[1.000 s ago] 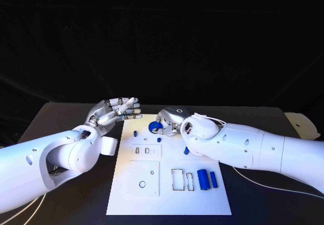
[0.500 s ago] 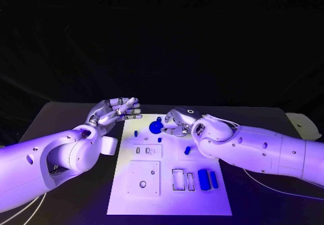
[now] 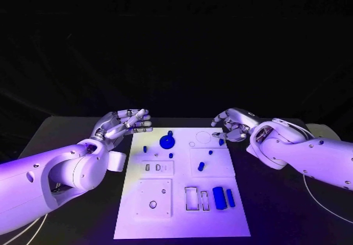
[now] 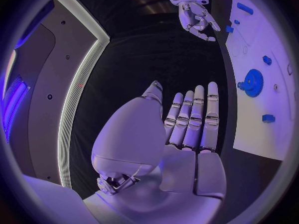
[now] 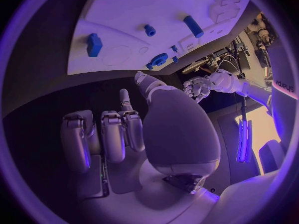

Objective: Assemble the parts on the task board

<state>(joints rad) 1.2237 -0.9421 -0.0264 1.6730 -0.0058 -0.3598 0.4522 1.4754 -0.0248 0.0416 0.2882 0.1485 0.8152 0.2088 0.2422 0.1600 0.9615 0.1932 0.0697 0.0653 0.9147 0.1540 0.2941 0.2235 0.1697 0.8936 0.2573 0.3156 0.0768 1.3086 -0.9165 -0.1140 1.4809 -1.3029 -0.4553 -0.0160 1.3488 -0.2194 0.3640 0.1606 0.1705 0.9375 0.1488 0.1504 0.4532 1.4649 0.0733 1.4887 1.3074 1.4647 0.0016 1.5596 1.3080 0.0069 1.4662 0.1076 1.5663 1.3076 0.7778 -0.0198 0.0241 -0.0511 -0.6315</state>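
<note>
The white task board [image 3: 184, 224] lies in the middle of the black table. A blue gear [image 3: 168, 140] sits on its far middle part, with a small blue piece touching it; I also see the gear [image 4: 252, 79] from the left wrist and the gear [image 5: 159, 60] from the right wrist. My right hand [image 3: 234, 125] hovers off the board's far right corner, fingers apart and holding nothing. My left hand [image 3: 125, 122] hangs off the far left corner, fingers stretched out and empty. Two blue cylinders [image 3: 218, 196] lie side by side at the board's near right.
Small blue pegs [image 3: 145, 149] and a short blue piece [image 3: 201, 166] are scattered over the board's middle. A round outline [image 3: 204, 137] is marked right of the gear. A pale object [image 3: 324, 130] sits at the table's far right edge.
My right hand has let go of the blue gear and drawn back to the right, off the board. The gear stays on the board. The left hand has hardly moved.
</note>
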